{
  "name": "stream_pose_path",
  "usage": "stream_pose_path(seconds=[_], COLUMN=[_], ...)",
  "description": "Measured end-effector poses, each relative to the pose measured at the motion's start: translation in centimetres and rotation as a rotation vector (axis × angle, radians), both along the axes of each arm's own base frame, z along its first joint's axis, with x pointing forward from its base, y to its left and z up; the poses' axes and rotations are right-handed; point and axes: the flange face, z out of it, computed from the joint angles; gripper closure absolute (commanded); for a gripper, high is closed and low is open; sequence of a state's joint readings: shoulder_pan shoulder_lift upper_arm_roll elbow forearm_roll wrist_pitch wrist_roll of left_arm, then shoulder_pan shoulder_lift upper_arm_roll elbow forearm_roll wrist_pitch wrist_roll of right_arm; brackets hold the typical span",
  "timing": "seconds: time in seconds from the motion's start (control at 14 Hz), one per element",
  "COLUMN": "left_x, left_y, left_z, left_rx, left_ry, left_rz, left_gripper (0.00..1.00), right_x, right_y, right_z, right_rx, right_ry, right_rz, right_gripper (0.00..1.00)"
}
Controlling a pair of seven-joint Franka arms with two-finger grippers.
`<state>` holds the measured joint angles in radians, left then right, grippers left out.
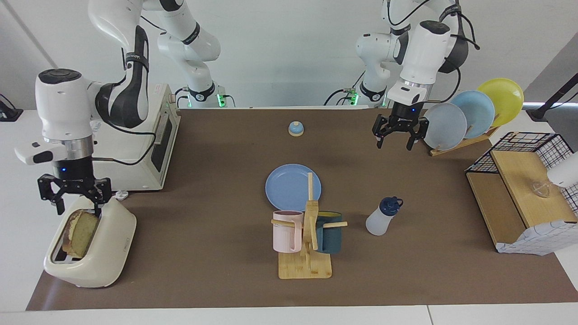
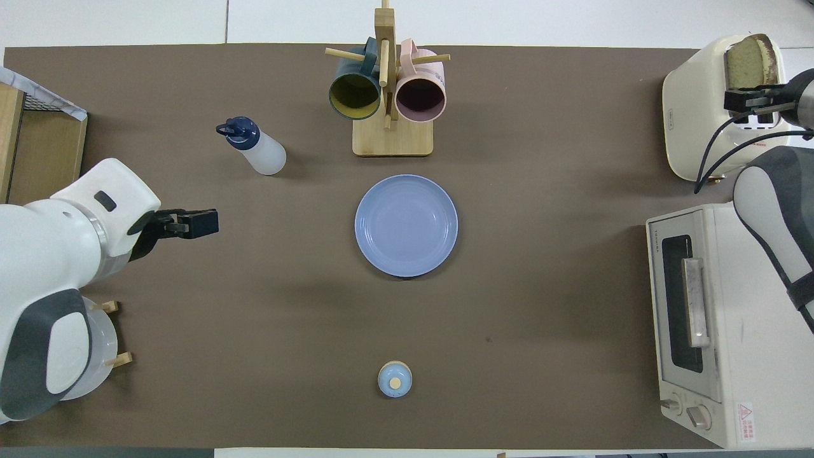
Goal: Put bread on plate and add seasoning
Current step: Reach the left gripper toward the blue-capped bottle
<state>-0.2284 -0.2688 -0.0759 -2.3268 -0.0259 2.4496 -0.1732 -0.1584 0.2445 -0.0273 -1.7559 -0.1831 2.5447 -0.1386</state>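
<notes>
Bread on edge in toaster, crust upward.

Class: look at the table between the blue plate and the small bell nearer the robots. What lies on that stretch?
Nothing: between the plate and the bell only bare brown mat shows, clearest in the overhead view.

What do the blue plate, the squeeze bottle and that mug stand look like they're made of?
The plate: probably matte plastic or melamine, evenly coloured with no glare. The squeeze bottle: soft translucent plastic, milky body, dark opaque cap. The mug stand: pale, unpainted wood, possibly bamboo.
</notes>
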Motion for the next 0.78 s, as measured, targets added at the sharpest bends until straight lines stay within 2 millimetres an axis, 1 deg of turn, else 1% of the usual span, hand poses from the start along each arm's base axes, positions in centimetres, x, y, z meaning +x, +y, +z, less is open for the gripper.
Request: stream_pose_path(seconds=[0.07,0.14,0.21,0.36,0.43,0.57,0.78], left_x=[-0.4,-0.7,-1.1,-1.6,-1.7,-1.7,-1.1], left_y=[-0.3,-0.3,-0.1,0.1,0.0,-0.4,-0.8], left_z=[-1.2,-2.3,-3.3,-5.1,-5.7,-7.0,-9.8], left_rx=[-0.011,-0.02,-0.032,-0.044,-0.049,-0.061,-0.08], left_ry=[-0.027,-0.052,-0.082,-0.117,-0.133,-0.165,-0.204], left_rz=[0.005,0.009,0.015,0.019,0.017,0.011,0.006], left_gripper=[0.0,0.0,0.0,0.0,0.0,0.0,0.0], right_x=[0.0,0.1,0.1,0.2,0.2,0.2,0.2], right_y=[0.0,0.0,-0.1,-0.1,-0.1,0.0,-0.2], right_z=[0.1,0.0,-0.1,-0.3,-0.3,-0.3,-0.3], right_rx=[0.0,0.0,0.0,0.0,0.0,0.0,-0.016], right_ry=[-0.002,-0.001,0.001,0.003,0.003,0.003,0.008], right_rz=[0.0,-0.001,-0.001,-0.001,-0.001,0.001,0.025], right_gripper=[0.16,0.24,0.36,0.45,0.46,0.53,0.55])
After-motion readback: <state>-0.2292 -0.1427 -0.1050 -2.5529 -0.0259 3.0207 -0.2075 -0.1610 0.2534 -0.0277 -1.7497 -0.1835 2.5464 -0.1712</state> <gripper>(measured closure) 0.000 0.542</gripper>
